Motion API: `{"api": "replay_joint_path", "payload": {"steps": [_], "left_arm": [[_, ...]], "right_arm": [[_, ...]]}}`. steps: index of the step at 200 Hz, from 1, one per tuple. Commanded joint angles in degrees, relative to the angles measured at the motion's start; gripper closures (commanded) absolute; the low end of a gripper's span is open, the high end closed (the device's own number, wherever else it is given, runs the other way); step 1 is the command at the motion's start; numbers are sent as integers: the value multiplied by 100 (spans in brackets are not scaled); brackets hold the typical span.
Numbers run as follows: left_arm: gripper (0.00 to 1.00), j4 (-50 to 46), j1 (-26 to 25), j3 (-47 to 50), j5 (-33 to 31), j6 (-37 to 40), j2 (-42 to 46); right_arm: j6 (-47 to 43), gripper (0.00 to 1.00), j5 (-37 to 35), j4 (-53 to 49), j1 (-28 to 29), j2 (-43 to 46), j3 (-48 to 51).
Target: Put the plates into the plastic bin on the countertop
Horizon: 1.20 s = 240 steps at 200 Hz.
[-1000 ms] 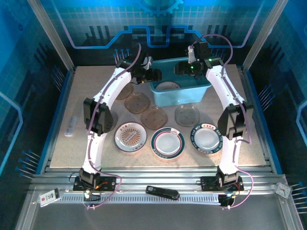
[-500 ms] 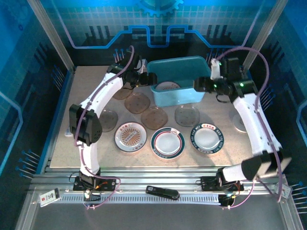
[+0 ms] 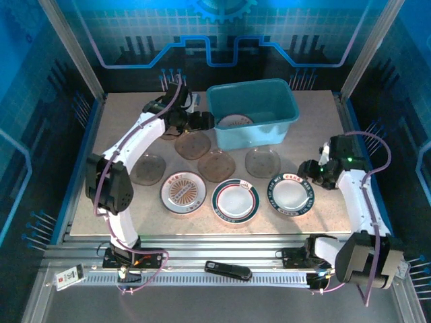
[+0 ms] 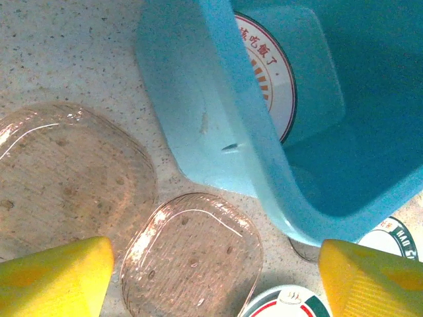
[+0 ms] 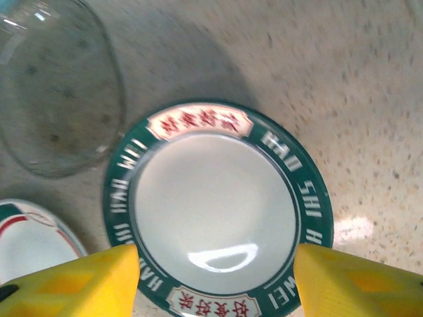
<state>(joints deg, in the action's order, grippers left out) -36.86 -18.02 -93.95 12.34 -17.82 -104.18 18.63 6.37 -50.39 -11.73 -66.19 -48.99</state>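
Though translucent, ribbed rounded-square plate [image 4: 192, 257] beside smooth bin [image 4: 185, 112]

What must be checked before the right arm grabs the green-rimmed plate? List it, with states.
1. Right gripper jaws open: ok.
2. Green-rimmed plate lined up between the yellow fingers: ok.
3. Smoky plate beside it not overlapping its rim: ok.
4. Plastic bin has room, with one plate inside: ok.
5. Left gripper outside the bin's mouth: ok.
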Motion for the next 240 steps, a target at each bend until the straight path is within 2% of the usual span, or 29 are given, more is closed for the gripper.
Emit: {"api": "replay_joint_path", "payload": {"steps": [1,75,149,240], "left_arm": [[18,185,103,190,196,49,308],[18,148,194,316,261,187,279],[18,135,207,299,315,192,188],[18,101,212,233,341,183,93]], "right_arm": [[35,37,-113,233,-172,-187,189],[-1,41,-532,824,-216,-1281,425],[88,39,-871,965,-217,-1475,522],[123,38,-815,1034,-163,-1886,488]]}}
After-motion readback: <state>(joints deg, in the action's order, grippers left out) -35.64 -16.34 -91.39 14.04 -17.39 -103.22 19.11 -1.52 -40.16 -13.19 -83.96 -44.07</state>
